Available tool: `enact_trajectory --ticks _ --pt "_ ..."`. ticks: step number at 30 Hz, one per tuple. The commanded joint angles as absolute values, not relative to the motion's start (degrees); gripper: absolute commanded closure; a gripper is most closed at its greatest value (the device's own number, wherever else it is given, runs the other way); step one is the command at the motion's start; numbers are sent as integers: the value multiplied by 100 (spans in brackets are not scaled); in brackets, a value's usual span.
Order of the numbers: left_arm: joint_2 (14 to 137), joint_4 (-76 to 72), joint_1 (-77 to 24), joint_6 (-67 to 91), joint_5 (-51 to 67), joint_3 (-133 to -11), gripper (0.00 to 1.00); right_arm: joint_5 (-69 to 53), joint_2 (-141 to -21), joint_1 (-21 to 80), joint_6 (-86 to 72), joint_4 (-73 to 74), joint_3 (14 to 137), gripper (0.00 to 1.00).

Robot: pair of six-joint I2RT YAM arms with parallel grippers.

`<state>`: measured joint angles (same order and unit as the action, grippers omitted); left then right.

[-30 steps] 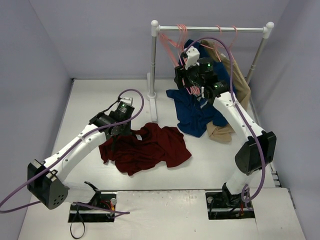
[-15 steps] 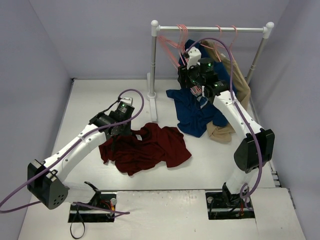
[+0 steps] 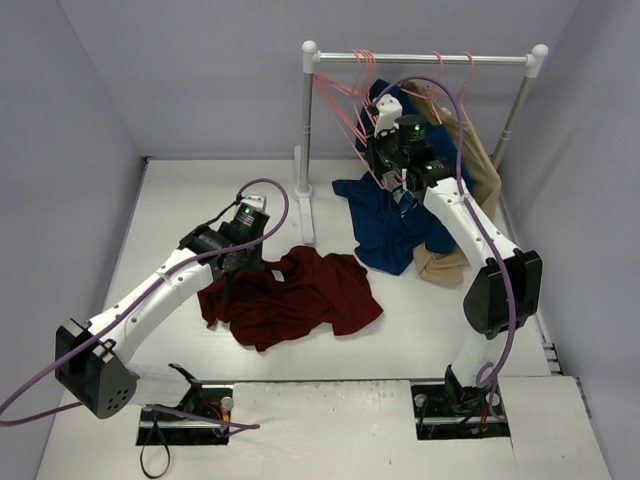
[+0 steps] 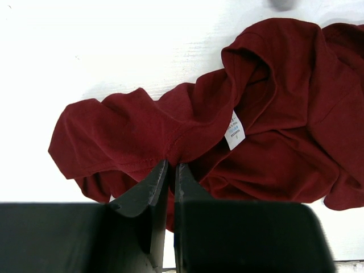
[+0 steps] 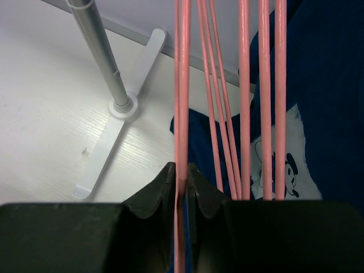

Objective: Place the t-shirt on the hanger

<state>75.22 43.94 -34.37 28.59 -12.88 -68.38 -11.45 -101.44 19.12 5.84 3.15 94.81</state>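
Note:
The maroon t-shirt [image 3: 300,295] lies crumpled on the white table, its collar label facing up [image 4: 273,114]. My left gripper [image 3: 238,268] [image 4: 171,165] is shut on a fold of the t-shirt near its collar edge. Several pink wire hangers hang from the rack's rail. My right gripper [image 3: 383,168] [image 5: 181,168] reaches in among them. Its jaws are shut on the lower wire of the leftmost hanger [image 5: 183,85] [image 3: 345,105].
The white clothes rack stands at the back, its left pole [image 3: 308,140] [image 5: 99,45] and foot on the table. A navy garment [image 3: 395,225] [image 5: 330,85] and a tan garment [image 3: 470,160] hang from it and drape onto the table beside the t-shirt.
My right gripper has closed onto the hanger wire and shifted slightly right and toward the rack. The left arm and the t-shirt have not moved.

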Motion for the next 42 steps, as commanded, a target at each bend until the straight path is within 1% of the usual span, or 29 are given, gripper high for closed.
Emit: enact_trajectory --ticks 1,2,3,6,13,19,22,27,32,38,40,42 --pt "7515 4336 -3393 2722 -1297 -7146 100 -1279 -10076 1854 525 -205 9867 93" --pt "7515 4342 -3393 2714 -1310 -7146 100 -1310 -10041 1854 519 -212 9880 94" --pt "7523 4342 -3393 2700 -1318 -7146 100 -1317 -9990 1854 519 -227 9895 98" --pt "7506 4336 -3393 2707 -1324 -7128 100 -1310 -9801 1854 519 -246 9932 100" --pt "7510 4333 -3393 2681 -1428 -7150 100 -1240 -9279 1854 470 -316 9818 100" --pt "7588 4315 -3384 2599 -1500 -7233 100 -1312 -8735 1857 437 -337 9339 100" --pt "7611 4289 -3375 2498 -1541 -7266 100 -1445 -8265 1878 351 -337 8823 100" --pt "7638 4083 -3296 2013 -1630 -7295 100 -1604 -7432 1894 294 -330 7555 100" --pt "7686 3702 -3116 1347 -1565 -7431 100 -1848 -6135 1903 308 -273 6252 100" --pt "7804 3307 -2752 495 -1135 -7697 100 -3116 -4858 1938 15 -58 5202 100" --pt "7883 3202 -2544 347 -766 -7814 100 -3516 -4578 1970 -169 -42 4836 100" --pt "7949 3183 -2505 214 -635 -7966 100 -3772 -4357 2032 -267 -35 4651 100"
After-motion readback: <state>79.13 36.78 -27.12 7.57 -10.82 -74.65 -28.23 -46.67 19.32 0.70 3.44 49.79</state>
